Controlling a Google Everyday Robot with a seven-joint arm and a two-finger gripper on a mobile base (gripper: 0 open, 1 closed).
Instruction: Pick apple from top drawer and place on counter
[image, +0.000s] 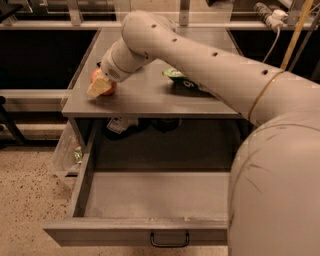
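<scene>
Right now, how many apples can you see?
1. The apple is over the counter's left side, at the gripper. The open top drawer shows none, though the arm may hide some.

One camera looks from high up, close behind the robot, facing forward and steeply down. The arm (225, 70) looms large at lower right, very near the lens, stretching to the upper left, where the pincer (101, 86) meets the apple (96, 76) on the worktop (150, 100). The open top drawer (135, 232) spans the frame's bottom.
</scene>
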